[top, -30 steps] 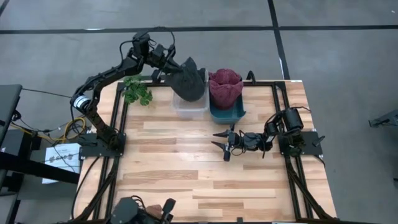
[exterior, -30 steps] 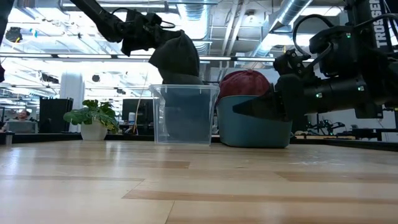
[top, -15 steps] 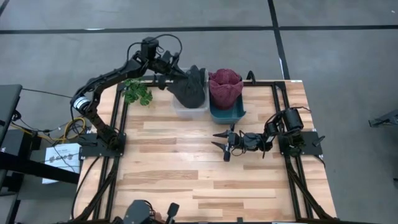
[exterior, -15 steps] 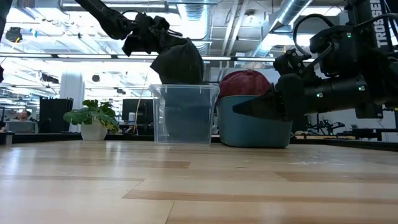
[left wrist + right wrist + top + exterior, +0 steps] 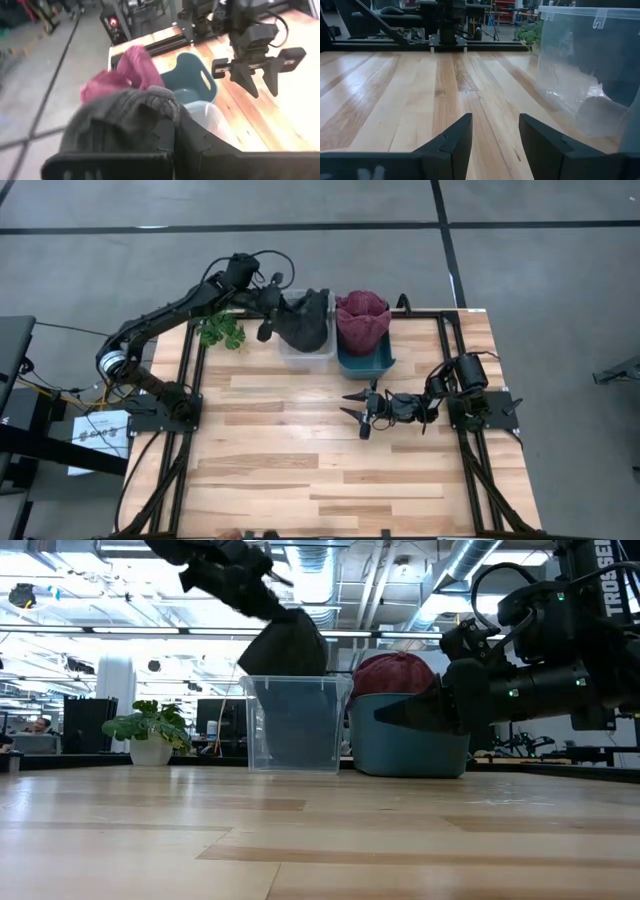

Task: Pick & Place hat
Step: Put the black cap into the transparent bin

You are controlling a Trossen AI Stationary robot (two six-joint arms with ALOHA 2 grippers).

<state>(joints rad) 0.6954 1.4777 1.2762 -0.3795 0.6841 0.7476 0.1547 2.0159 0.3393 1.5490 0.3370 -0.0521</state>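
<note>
The wooden table (image 5: pixel 320 450) carries two bins at its far edge: a clear bin (image 5: pixel 306 348) and a teal bin (image 5: pixel 364 360) just beside it. A maroon hat (image 5: pixel 362 320) sits piled in the teal one. The dark grey hat (image 5: pixel 304 320) hangs over the clear bin, pinched in the left gripper (image 5: pixel 276 308). The right gripper (image 5: pixel 358 408) rests low near mid-table, fingers spread and empty. A small potted plant (image 5: pixel 219 329) stands at the far left corner.
</note>
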